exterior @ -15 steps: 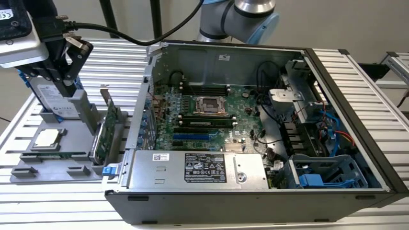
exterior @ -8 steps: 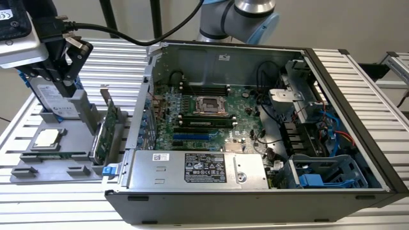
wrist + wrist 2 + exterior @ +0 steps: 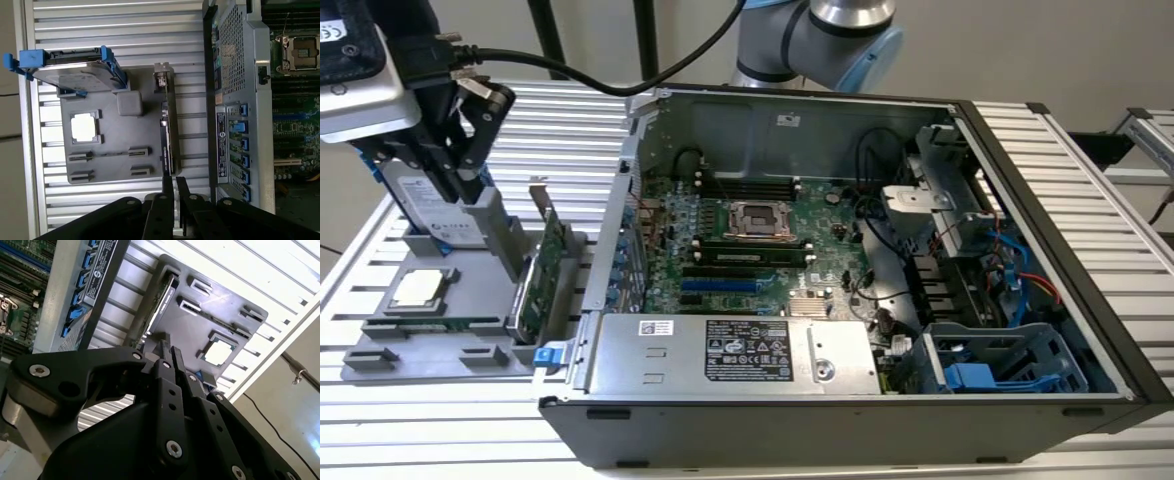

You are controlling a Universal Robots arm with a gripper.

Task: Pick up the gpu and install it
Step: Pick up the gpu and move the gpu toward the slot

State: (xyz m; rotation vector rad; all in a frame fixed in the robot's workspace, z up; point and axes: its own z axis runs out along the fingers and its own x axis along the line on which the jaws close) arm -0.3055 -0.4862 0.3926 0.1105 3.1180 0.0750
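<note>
On the worktop (image 3: 560, 120), at the exterior view's left: a grey holder tray (image 3: 380, 352) beside the open computer case (image 3: 854, 425).

Item: gpu (image 3: 544, 262). It stands on edge in the tray slot nearest the case, green board showing, not yet lifted.

Gripper (image 3: 458, 188): drawn together to a narrow slit and grasping nothing. It hovers above the tray, in front of the hard drive (image 3: 434, 215) in its blue frame.

Hazards, as judged:
- With so little gap, the gripper would strike the card's top edge rather than straddle it.
- A descent off line could knock the hard drive or the case wall just beside the card.
- A hold at one end could tilt the card in its slot.

Pose: the wrist points steeply down with a slight lean. In the first wrist view the fingertips (image 3: 167, 184) lie in line with the card's long edge.
</note>
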